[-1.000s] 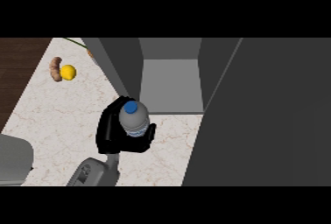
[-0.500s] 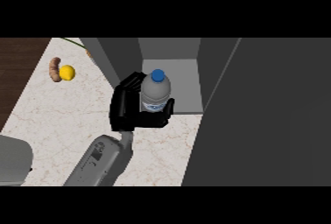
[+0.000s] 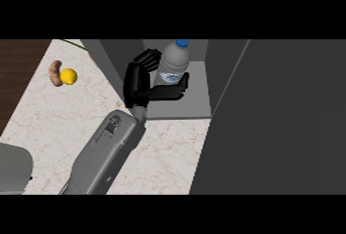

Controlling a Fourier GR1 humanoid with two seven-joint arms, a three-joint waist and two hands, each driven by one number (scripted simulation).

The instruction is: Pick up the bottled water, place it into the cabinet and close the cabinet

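The bottled water is clear with a blue cap and stands upright inside the open grey cabinet, about midway between its side walls. My left hand is shut on its lower half, with the fingers on the bottle's left and the thumb across its near side. My grey forearm reaches in from the lower left, up to the cabinet's front edge. I cannot tell whether the bottle's base rests on the cabinet floor. The dark cabinet door stands swung open and fills the right of the view. My right hand does not show.
On the marble counter, a yellow lemon and a brown root lie at the far left, near the dark wooden edge. A grey rounded object sits at the lower left corner.
My left hand has carried the bottle away from me, from above the counter into the cabinet opening, and the forearm has stretched out further. The door and the grey object have not moved.
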